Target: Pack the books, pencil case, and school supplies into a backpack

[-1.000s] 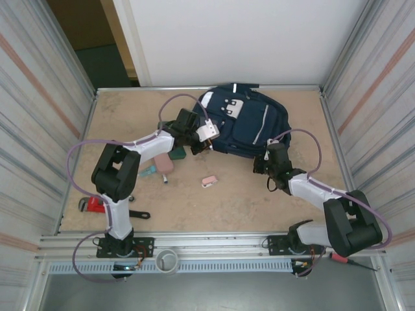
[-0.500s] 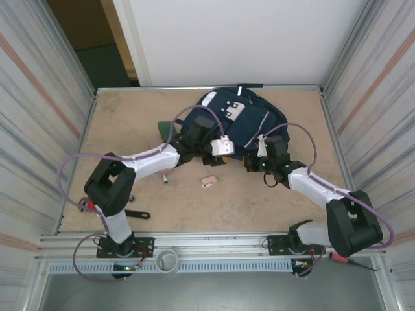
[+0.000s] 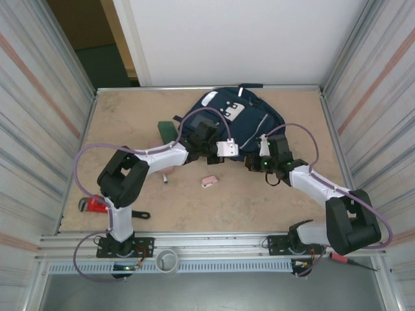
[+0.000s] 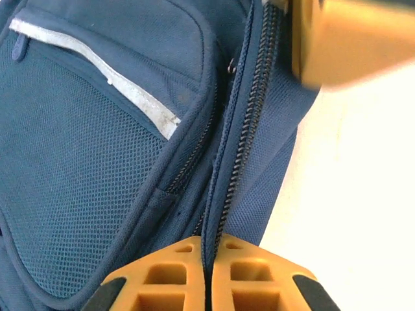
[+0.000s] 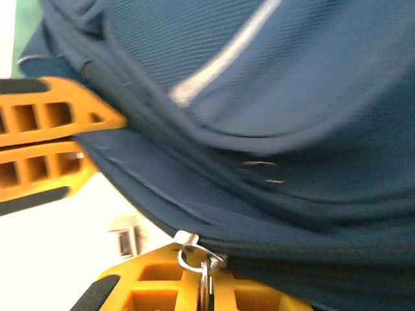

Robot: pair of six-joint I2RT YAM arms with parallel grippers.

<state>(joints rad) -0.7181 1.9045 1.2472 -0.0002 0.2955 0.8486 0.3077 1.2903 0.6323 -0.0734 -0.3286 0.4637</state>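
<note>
The left gripper (image 4: 209,258) had its orange jaws pressed together, and the backpack's zip seam ran straight down into the thin line between them, so it appeared to pinch the fabric edge there. The right gripper (image 5: 200,285) was likewise closed, clamped on a small metal zip pull (image 5: 193,254) whose ring stood up between its jaws. The two grippers sat just beside each other at the near edge of the backpack (image 3: 249,129), the left one reaching in from the left and the right one from the right. The backpack lay flat toward the far middle of the table (image 3: 130,123). It was navy blue fabric with a mesh-textured front pocket, thin white stripes and white patches near its top. A green book (image 3: 166,127) lay near its left side, and a tiny pink eraser (image 3: 209,181) sat on the bare table in front of it, apart from both grippers.
</note>
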